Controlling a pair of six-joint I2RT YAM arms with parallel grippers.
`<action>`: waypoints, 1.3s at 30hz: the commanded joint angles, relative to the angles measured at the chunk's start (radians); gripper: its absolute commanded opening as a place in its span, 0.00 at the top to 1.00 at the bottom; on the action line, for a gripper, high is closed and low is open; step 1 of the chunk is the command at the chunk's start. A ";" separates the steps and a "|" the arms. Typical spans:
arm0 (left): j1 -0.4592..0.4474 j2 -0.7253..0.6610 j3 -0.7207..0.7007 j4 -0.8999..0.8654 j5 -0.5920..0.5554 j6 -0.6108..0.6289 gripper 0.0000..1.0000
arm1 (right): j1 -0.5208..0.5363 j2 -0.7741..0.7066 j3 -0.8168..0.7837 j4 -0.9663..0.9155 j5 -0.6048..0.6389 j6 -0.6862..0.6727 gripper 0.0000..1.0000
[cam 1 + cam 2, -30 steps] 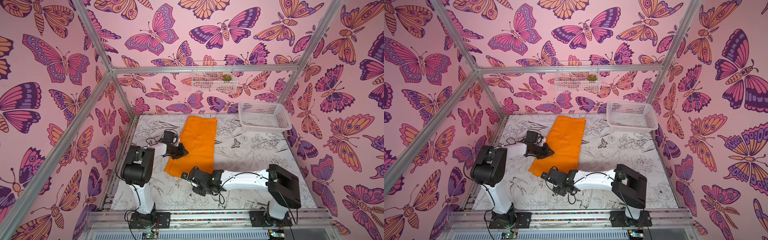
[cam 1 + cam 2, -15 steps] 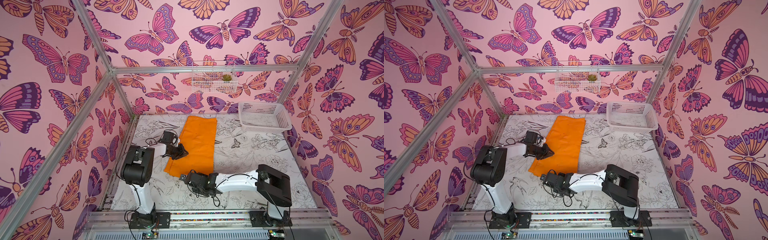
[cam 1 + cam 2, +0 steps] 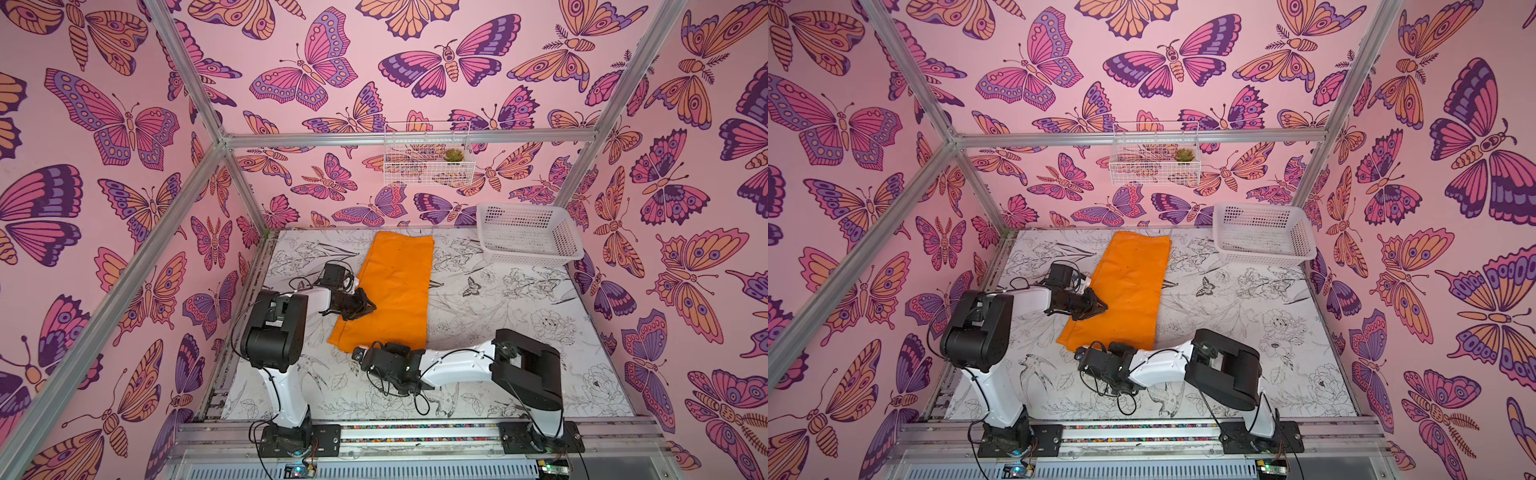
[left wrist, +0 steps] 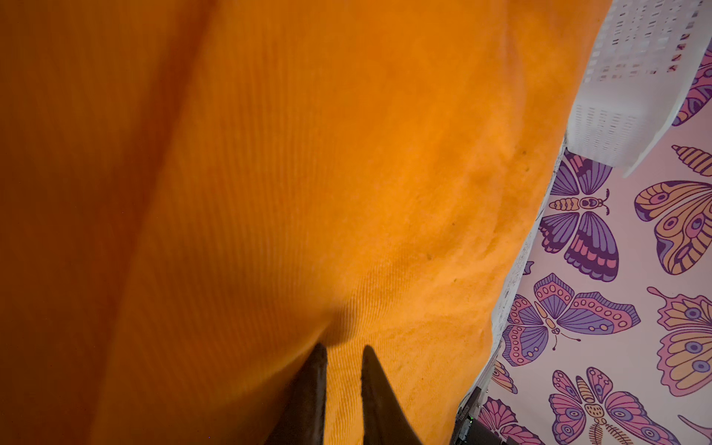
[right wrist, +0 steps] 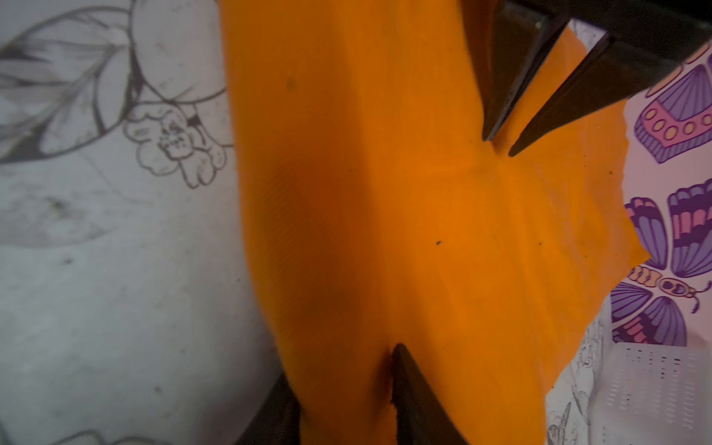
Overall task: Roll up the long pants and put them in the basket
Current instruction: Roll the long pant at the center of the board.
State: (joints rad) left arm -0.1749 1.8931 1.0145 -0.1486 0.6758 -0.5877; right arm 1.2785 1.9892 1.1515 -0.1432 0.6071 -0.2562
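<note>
The long pants (image 3: 395,286) (image 3: 1125,286) lie flat in both top views as one long orange strip running from the back of the table toward the front. My left gripper (image 3: 368,309) (image 4: 343,348) rests on their left edge about halfway along, its jaws nearly together with a ridge of orange cloth pinched between them. My right gripper (image 3: 357,353) (image 5: 343,362) is at the middle of the pants' near hem. It is closing on the hem: one finger lies on top of the cloth, the other at its table-side edge.
A white plastic basket (image 3: 528,241) stands at the back right of the table (image 3: 519,324). A wire shelf (image 3: 428,166) holding a small plant hangs on the back wall. The right arm lies low across the front of the table.
My right gripper has moved back to the middle of the pants' near hem, and its jaws are closing on the cloth. The left gripper has stayed where it was.
</note>
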 commanded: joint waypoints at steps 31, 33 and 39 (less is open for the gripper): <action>-0.127 -0.370 -0.212 -0.153 -0.083 -0.042 0.80 | -0.349 -0.255 0.050 -0.342 -1.176 0.298 1.00; -0.126 -0.430 -0.195 -0.178 -0.105 -0.048 0.80 | -0.385 -0.208 0.068 -0.346 -1.244 0.308 1.00; -0.123 -0.610 -0.135 -0.307 -0.203 -0.023 0.77 | -0.434 -0.092 0.128 -0.374 -1.283 0.302 1.00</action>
State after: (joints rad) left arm -0.3019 1.3361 0.8532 -0.3576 0.5385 -0.6315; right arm 0.8574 1.8645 1.2388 -0.4946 -0.6231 0.0360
